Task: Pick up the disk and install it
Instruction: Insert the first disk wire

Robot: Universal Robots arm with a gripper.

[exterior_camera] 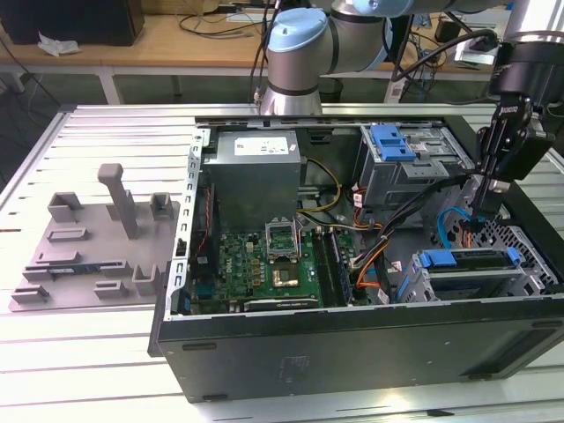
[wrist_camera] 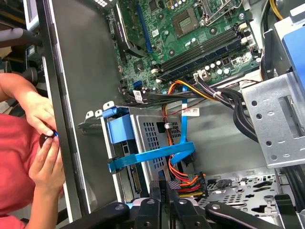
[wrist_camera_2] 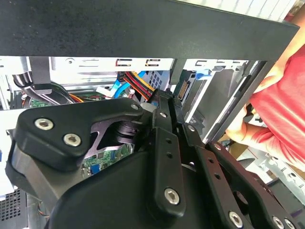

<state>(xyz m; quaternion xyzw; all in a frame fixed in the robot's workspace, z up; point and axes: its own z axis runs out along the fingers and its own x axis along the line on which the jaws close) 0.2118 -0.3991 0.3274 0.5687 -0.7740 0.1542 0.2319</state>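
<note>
Blue-framed disk (exterior_camera: 467, 259) seated in lower drive cage (exterior_camera: 458, 286) of open PC case (exterior_camera: 352, 352).
Gripper (exterior_camera: 481, 210) down just beside cage, among orange power cables (wrist_camera: 190, 180); grip state impossible to tell. Probably seating stage: best kept vertical, clear of blue data cable (wrist_camera: 152, 153), pressing squarely, no sideways drag.

You've got the open black PC case (exterior_camera: 352, 344) all around the pincer (exterior_camera: 483, 204). Just beside its tip there's a bundle of red and orange cables (wrist_camera: 186, 180), and a flat blue cable (wrist_camera: 152, 155) is near that. The green motherboard (exterior_camera: 264, 260) and grey power supply (exterior_camera: 256, 172) are well apart from it. The grey fixture tray (exterior_camera: 88, 247) is farther off, outside the case.
</note>
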